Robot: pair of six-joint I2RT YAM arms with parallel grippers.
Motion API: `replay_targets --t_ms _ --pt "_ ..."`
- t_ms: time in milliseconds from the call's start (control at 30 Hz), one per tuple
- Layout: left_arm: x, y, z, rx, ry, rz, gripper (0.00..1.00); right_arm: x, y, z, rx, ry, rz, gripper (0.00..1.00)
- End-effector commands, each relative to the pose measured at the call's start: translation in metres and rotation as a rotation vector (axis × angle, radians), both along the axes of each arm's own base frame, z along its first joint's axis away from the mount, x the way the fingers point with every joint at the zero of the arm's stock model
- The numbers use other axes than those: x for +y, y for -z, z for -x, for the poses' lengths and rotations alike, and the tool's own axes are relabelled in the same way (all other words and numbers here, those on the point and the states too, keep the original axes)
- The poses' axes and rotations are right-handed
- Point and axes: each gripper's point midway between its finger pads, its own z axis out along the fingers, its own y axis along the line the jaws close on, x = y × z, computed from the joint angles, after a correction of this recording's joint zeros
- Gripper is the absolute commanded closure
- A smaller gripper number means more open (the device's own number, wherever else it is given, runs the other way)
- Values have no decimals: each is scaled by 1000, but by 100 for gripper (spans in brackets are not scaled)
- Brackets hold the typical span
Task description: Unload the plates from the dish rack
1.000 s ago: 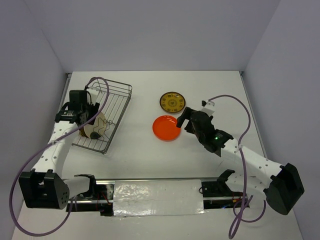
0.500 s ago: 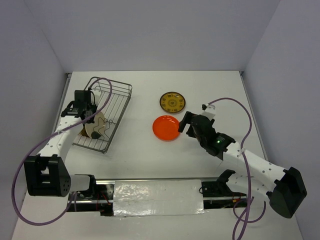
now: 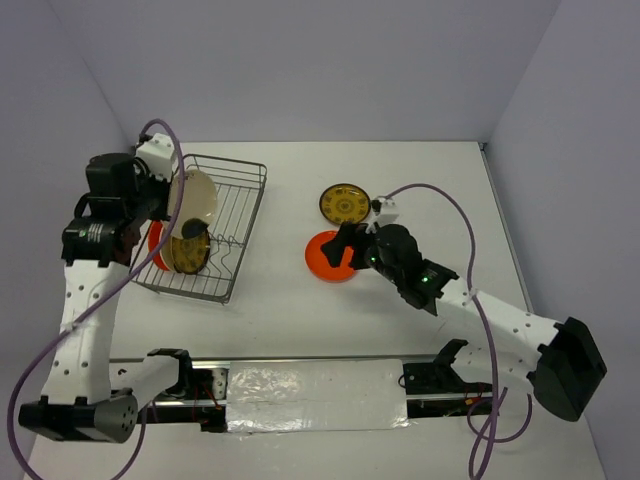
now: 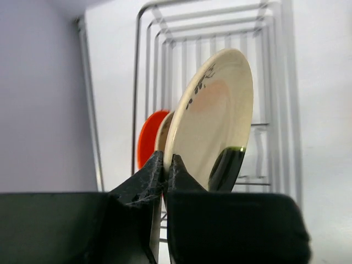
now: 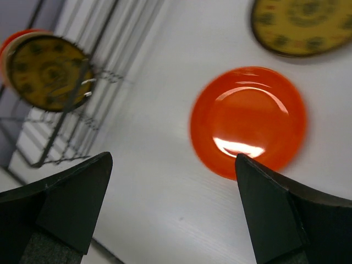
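- The left gripper (image 4: 165, 168) is pinching the cream plate (image 4: 212, 121) by its lower rim, holding it on edge over the dish rack (image 3: 250, 225).
- The right gripper (image 5: 170, 181) is gaping wide over the orange plate (image 5: 247, 121) on the table (image 3: 420, 180); that landing area is lying to the held plate's right.

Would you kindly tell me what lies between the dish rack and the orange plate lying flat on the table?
Nothing: only bare table between dish rack and orange plate, as the top view shows.
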Motion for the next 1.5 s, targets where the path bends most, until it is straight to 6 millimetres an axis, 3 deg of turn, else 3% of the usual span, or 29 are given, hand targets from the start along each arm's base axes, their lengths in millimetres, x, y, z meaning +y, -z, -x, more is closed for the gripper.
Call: replay_targets --t_ms 0,67,100,133,200,267,367,533,633,700,733,767,800,833,867,900,967,1000,1033,1067,1100,1167,1300,1467 --pt "-50 -33 26 -37 239 145 100 86 -105 23 -287 -416 -252 0" --pt "-82 -36 43 -5 416 234 100 111 -114 28 -315 -495 -264 0" --pt "-92 -36 49 5 473 260 100 126 -137 36 -370 -547 -280 0" --pt "-100 -35 53 21 523 284 100 138 -135 34 -368 -566 -273 0" --pt "-116 -35 63 51 606 344 100 150 -156 36 -409 -584 -311 0" --pt "-129 -36 77 79 701 389 100 158 -153 26 -387 -560 -321 1" --pt "-140 -36 87 97 773 433 100 159 -156 12 -386 -490 -331 5" --pt "-153 -38 99 105 870 495 100 157 -152 10 -390 -478 -328 15" --pt "-154 -33 94 118 861 510 93 151 -154 16 -409 -485 -340 39" --pt "-149 -26 82 130 805 507 56 143 -157 20 -419 -476 -363 97" --pt "-146 -22 76 136 770 504 40 137 -150 17 -401 -457 -356 100" --pt "-141 -18 68 141 726 494 16 132 -146 14 -391 -435 -351 100" --pt "-127 -11 53 137 602 460 8 121 -149 11 -376 -392 -368 100" --pt "-117 -8 44 132 528 433 0 96 -123 -12 -305 -241 -313 100" --pt "-106 -4 37 132 448 411 0 77 -109 -24 -250 -139 -289 100" --pt "-79 3 24 112 305 320 1 51 -76 -28 -122 -19 -259 100" --pt "-56 6 18 84 197 239 0 -11 -49 -55 -76 224 -227 100" --pt "-47 12 15 78 164 204 0 -32 -44 -57 -63 291 -246 100" --pt "-31 13 15 61 96 147 1 -56 -14 -55 -1 364 -194 100" --pt "-23 21 15 71 73 107 0 -93 -3 -65 2 487 -168 100" --pt "-17 21 14 58 47 80 1 -114 16 -62 37 548 -136 100" --pt "-9 31 16 74 22 41 0 -152 32 -67 49 650 -115 100" --pt "-6 42 16 91 23 23 1 -187 60 -74 74 716 -93 100" --pt "-3 45 17 94 24 -7 0 -204 95 -86 170 725 -44 89"
